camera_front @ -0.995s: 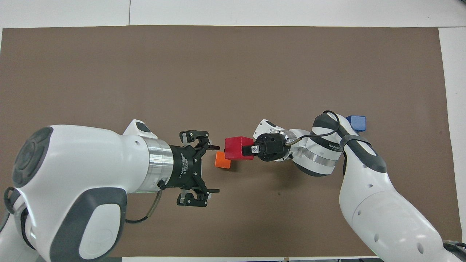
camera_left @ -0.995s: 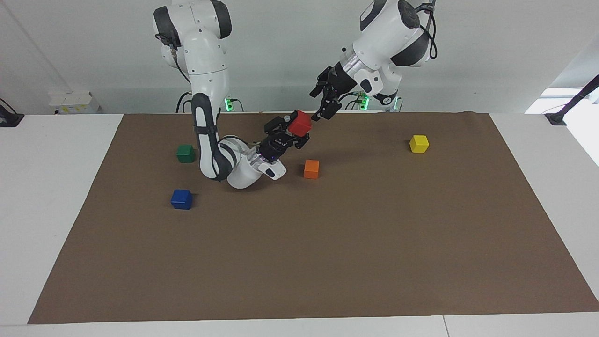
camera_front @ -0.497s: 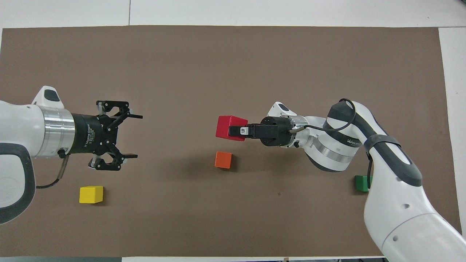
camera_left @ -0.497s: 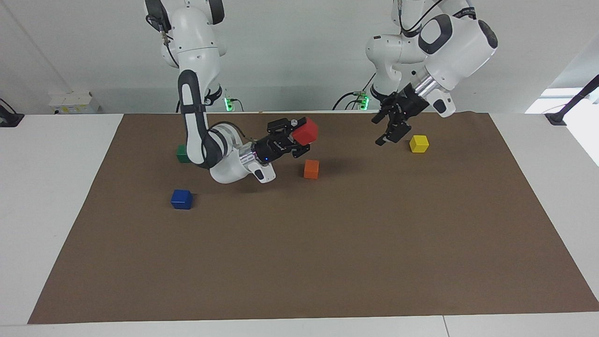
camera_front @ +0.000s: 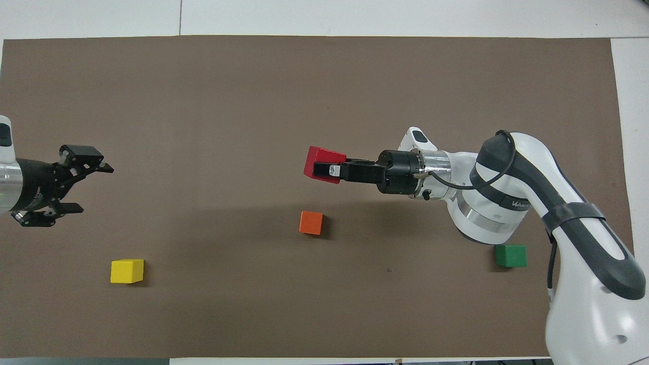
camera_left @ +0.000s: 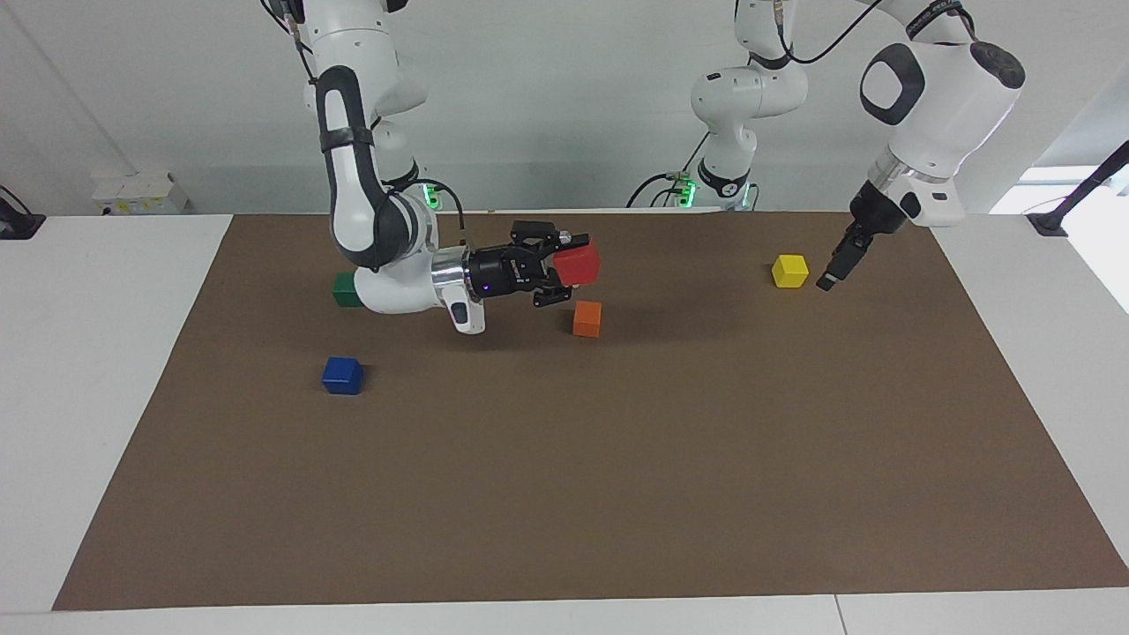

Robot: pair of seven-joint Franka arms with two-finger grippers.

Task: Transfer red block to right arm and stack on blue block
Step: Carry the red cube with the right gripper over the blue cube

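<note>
My right gripper (camera_left: 569, 265) is shut on the red block (camera_left: 579, 262) and holds it in the air over the brown mat, above and beside the orange cube (camera_left: 586, 318). The overhead view shows the same gripper (camera_front: 324, 170) with the red block (camera_front: 319, 158) at its tips. The blue block (camera_left: 342, 375) sits on the mat toward the right arm's end, apart from everything; the right arm hides it in the overhead view. My left gripper (camera_left: 829, 278) is open and empty in the air beside the yellow cube (camera_left: 789, 271), and it also shows in the overhead view (camera_front: 94, 188).
A green cube (camera_front: 511, 255) lies near the right arm's base, partly hidden by the arm in the facing view (camera_left: 344, 289). The orange cube (camera_front: 311, 222) and the yellow cube (camera_front: 127, 270) rest on the brown mat (camera_left: 617, 485).
My left gripper drew back from the red block to the left arm's end of the table. My right gripper kept the block and turned level, lifting slightly away from the orange cube.
</note>
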